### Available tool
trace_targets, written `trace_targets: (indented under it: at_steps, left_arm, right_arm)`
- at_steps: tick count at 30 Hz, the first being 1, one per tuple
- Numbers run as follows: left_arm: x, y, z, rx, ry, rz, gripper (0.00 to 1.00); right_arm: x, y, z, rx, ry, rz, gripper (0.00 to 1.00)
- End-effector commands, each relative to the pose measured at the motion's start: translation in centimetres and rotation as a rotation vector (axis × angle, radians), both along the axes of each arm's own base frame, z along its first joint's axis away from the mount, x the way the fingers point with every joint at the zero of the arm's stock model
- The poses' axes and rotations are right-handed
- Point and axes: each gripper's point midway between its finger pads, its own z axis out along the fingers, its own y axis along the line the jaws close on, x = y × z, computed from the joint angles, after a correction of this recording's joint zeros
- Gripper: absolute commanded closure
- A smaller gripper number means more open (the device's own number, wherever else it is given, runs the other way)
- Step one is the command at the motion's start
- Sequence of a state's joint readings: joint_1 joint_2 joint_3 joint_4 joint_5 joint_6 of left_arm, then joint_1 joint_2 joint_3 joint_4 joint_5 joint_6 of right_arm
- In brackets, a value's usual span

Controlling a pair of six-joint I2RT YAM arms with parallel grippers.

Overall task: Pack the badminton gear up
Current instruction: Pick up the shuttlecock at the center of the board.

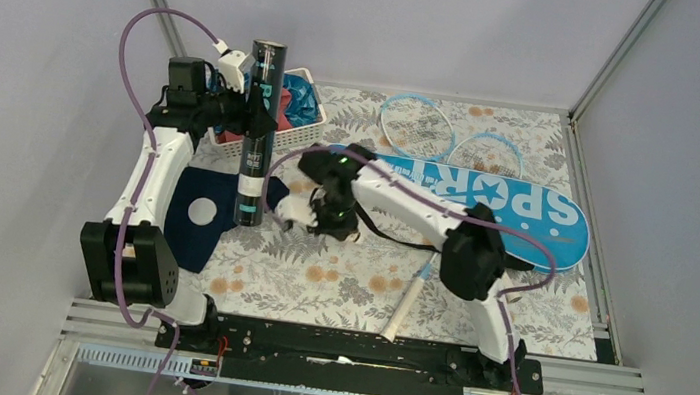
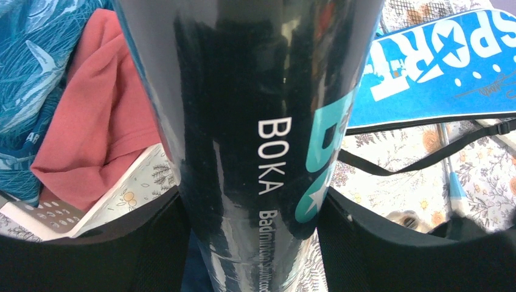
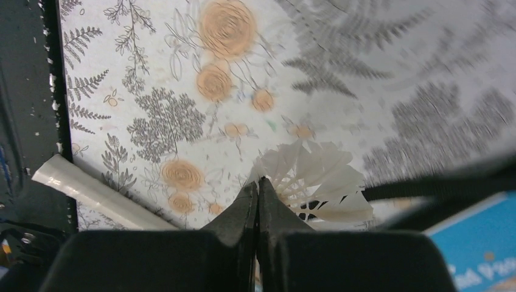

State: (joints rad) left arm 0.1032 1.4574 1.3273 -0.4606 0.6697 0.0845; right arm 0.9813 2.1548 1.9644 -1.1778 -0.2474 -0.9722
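Observation:
My left gripper [image 1: 254,110] [image 2: 255,243] holds the long black tube [image 1: 258,131] [image 2: 268,121] upright over the table's left side, one finger on each side of it. My right gripper [image 1: 311,215] [image 3: 258,182] is low over the floral cloth, just right of the tube's foot. Its jaws are shut on the feather edge of a white shuttlecock [image 1: 288,209] [image 3: 313,179]. The blue "SPORT" bag [image 1: 487,199] [image 2: 444,61] lies flat behind the right arm. Two light-blue racket heads [image 1: 415,125] [image 1: 485,154] stick out behind it. A white racket handle [image 1: 409,301] [image 3: 91,191] lies near the front.
A white basket [image 1: 297,123] [image 2: 55,213] with red cloth [image 2: 103,121] and blue plastic [image 2: 36,61] stands just behind the tube. A navy cloth [image 1: 198,209] lies under the left arm. The bag's black strap [image 1: 392,235] [image 3: 438,185] trails across the table by my right gripper.

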Motion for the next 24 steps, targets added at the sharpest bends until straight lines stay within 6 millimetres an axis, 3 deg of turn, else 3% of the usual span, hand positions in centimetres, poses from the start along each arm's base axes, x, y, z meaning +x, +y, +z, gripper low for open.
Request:
trace_targets:
  at_steps: [1,6,13,18,24]
  left_arm:
    - [0.2,-1.9,2.0,0.026,-0.089,-0.1,0.98]
    - [-0.8,-4.4,1.8,0.043,-0.106,-0.184,0.98]
    - [-2.7,-7.7,1.0,0.066,-0.109,-0.329,0.98]
    - [-4.3,-9.4,-0.6,0.119,-0.098,-0.432,0.98]
    - [-6.5,-11.1,-2.1,0.176,-0.109,-0.544,0.99]
  right_arm:
    - [1.7,-1.6,6.6,0.2,-0.003,-0.191,1.0]
    - [3.3,-3.3,11.5,0.432,0.005,-0.378,1.0]
    - [6.0,-7.5,18.8,0.732,-0.062,-0.61,1.0]
    - [7.0,-9.8,23.2,0.871,-0.149,-0.714,1.0]
    - [7.8,-11.2,27.6,0.981,-0.238,-0.793,1.0]
